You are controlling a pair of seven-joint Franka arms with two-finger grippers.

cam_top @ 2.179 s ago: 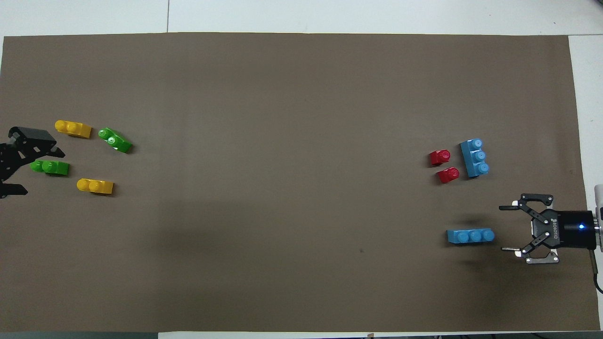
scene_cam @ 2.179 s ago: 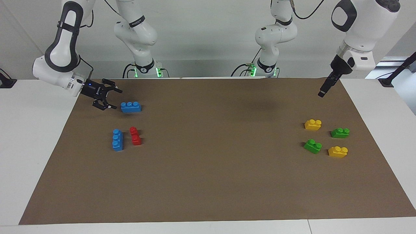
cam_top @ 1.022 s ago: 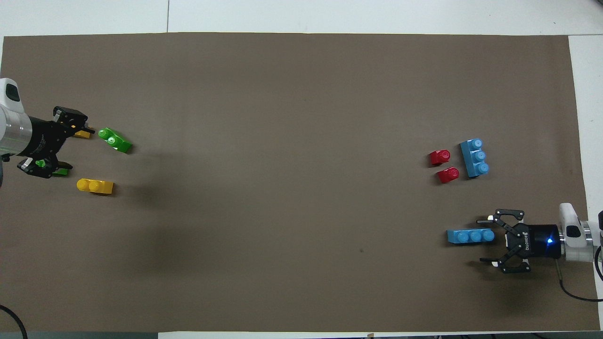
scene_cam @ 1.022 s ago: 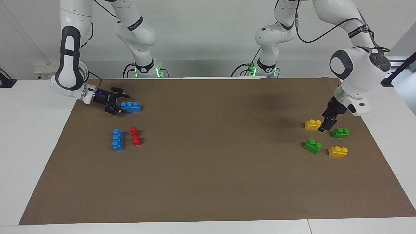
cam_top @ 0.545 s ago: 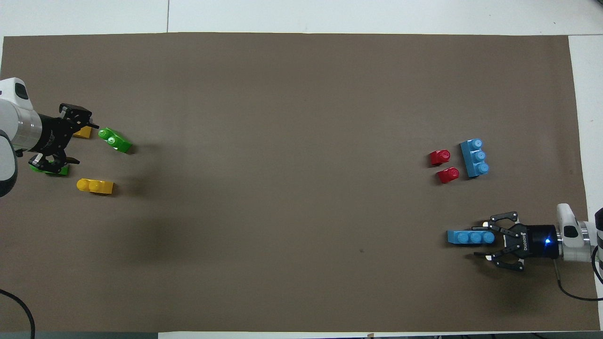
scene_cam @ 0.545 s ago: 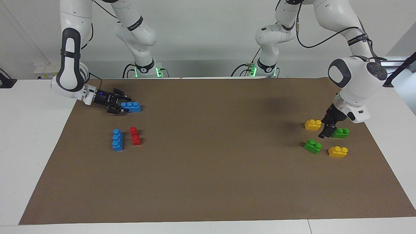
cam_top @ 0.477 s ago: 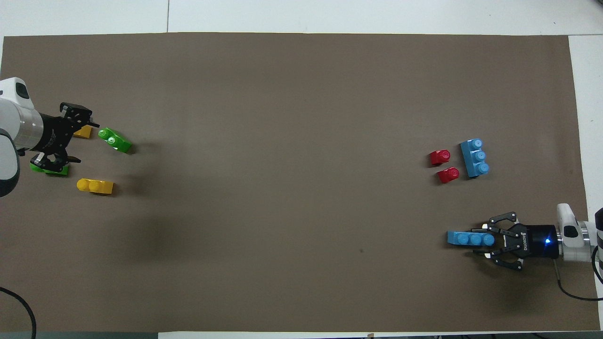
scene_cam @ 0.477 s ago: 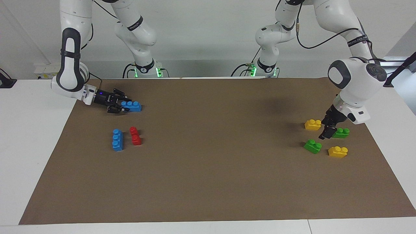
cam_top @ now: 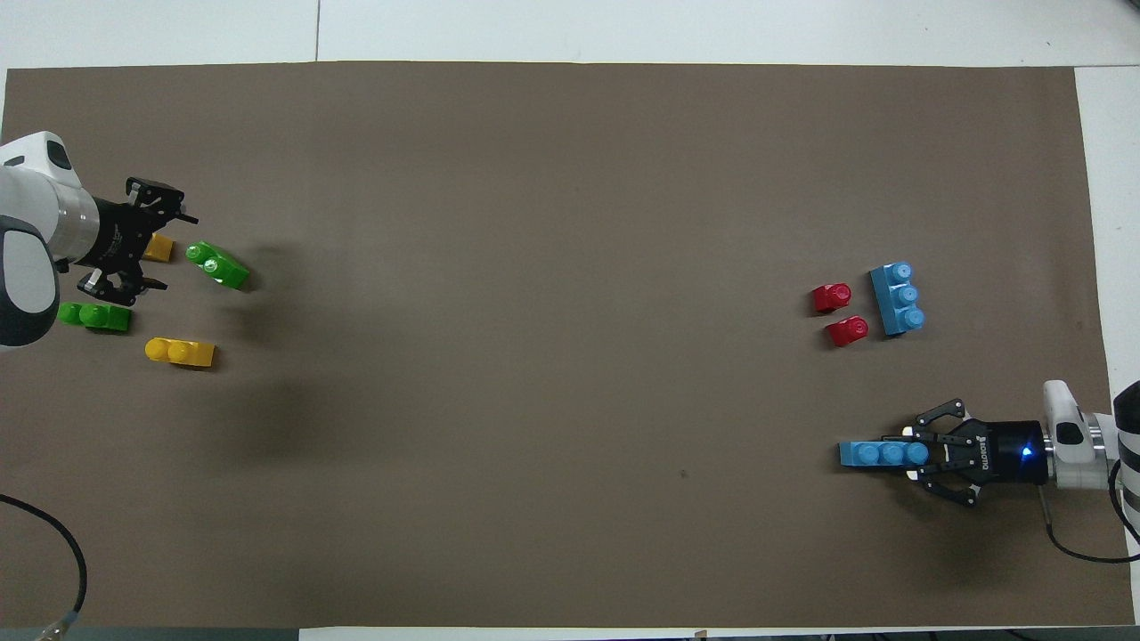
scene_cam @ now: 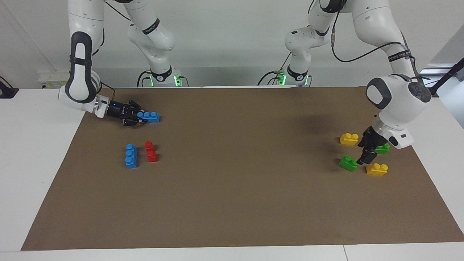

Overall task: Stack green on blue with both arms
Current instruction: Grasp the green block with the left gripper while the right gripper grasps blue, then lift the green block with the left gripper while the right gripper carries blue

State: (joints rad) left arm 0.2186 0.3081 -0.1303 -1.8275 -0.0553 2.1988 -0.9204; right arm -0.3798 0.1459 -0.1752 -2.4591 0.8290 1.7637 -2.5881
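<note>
A light-blue three-stud brick lies on the mat toward the right arm's end. My right gripper is low at the mat and shut on that brick's end. One green brick and a second green brick lie toward the left arm's end. My left gripper hangs open above the mat between the two green bricks, holding nothing.
A second blue brick and a red brick lie side by side, farther from the robots than the held one. Two yellow bricks flank the green ones. A brown mat covers the table.
My right gripper slid forward and closed on the blue brick's end, nudging it slightly. My left gripper dropped and shifted away from the robots, toward the farther green brick.
</note>
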